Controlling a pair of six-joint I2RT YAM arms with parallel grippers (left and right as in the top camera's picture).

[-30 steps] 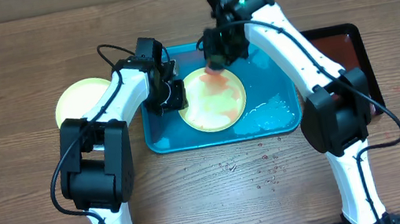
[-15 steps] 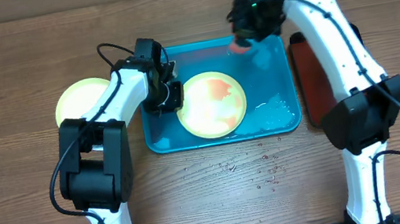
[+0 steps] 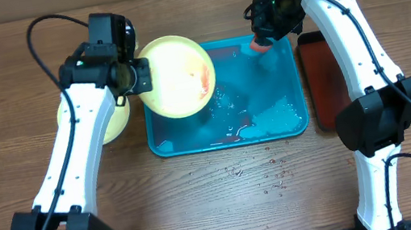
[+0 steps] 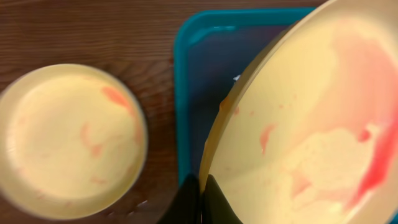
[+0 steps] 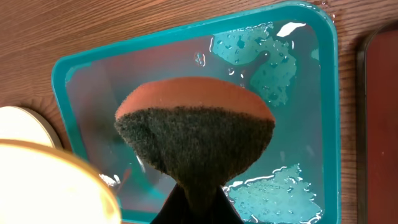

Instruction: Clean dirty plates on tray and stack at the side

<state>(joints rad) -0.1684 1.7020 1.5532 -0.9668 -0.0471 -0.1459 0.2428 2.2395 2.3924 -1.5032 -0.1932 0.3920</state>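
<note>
My left gripper (image 3: 137, 76) is shut on the rim of a pale yellow plate (image 3: 177, 77) with red sauce smears and holds it tilted above the left end of the turquoise tray (image 3: 298, 121). The same plate fills the right of the left wrist view (image 4: 311, 137), jaws (image 4: 200, 198) pinching its edge. A second yellow plate (image 3: 112, 121) lies on the table left of the tray, also in the left wrist view (image 4: 68, 140). My right gripper (image 3: 263, 37) is shut on an orange-and-dark scrub sponge (image 5: 194, 134) above the tray's far right corner. The white plate is not in view.
The tray (image 5: 326, 124) holds puddles of water and no plates on its floor. A dark-red tray with a black rim (image 3: 323, 81) lies right of it. Water drops (image 3: 275, 174) spot the wooden table in front.
My left gripper lifted the yellow plate off the tray floor and tilted it up toward the left. My right gripper drew the sponge back to the tray's far right.
</note>
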